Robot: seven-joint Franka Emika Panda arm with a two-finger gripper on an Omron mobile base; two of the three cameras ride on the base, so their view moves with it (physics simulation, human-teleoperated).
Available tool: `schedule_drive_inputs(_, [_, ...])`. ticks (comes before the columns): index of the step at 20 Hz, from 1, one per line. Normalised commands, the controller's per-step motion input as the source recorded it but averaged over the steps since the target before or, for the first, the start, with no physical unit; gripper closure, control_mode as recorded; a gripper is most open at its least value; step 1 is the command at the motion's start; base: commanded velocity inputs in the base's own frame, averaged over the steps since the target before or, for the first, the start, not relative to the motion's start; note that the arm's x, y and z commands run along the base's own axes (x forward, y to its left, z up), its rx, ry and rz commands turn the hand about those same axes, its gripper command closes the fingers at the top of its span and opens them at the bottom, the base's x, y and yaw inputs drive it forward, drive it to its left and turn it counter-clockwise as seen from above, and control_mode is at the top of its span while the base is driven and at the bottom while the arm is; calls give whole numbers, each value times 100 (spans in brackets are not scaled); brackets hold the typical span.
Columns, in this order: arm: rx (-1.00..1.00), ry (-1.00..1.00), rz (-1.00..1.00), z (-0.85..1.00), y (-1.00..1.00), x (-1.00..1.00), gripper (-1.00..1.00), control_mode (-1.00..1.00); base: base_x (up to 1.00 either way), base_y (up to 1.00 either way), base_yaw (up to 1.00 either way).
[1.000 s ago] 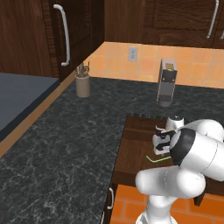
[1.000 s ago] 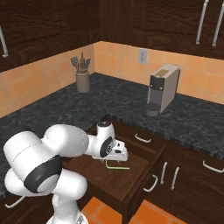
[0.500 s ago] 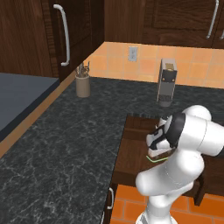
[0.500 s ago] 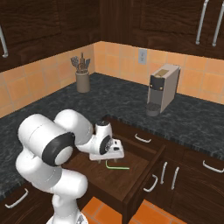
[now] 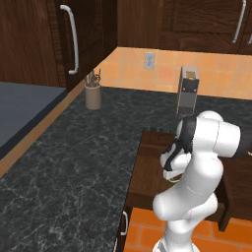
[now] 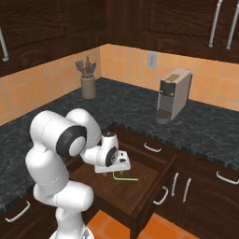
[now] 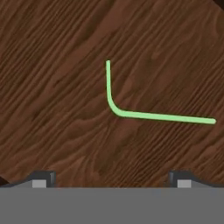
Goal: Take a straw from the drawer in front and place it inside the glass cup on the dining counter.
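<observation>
Dark brown wood all round: the drawer (image 6: 140, 186) stands pulled out, the gripper (image 7: 109, 177) poised just above its floor, jaws spread wide and empty. Inside the drawer lies the straw (image 7: 131, 111) — flat on the boards, apart from the fingertips (image 7: 41, 178). The reach-in step, I judge; next comes lowering to straddle the straw, then pinching.

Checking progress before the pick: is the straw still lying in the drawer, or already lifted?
Lying in the drawer. The straw rests flat on the drawer floor, with the open gripper above, not touching.
</observation>
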Motion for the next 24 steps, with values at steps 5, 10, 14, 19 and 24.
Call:
schedule_drive_inputs(5, [0,0,7,-22,0,35,-100,-100,0,0,0])
schedule_drive_inputs(10, [0,0,9,-28,0,20,-100,-100,0,0,0])
schedule_drive_inputs(14, [0,0,9,-30,0,23,-100,-100,0,0,0])
schedule_drive_inputs(19, [0,0,9,-29,-2,9,-100,-100,0,0,0])
schedule_drive_inputs(24, [2,0,9,-24,-10,3,-100,-100,0,0,0])
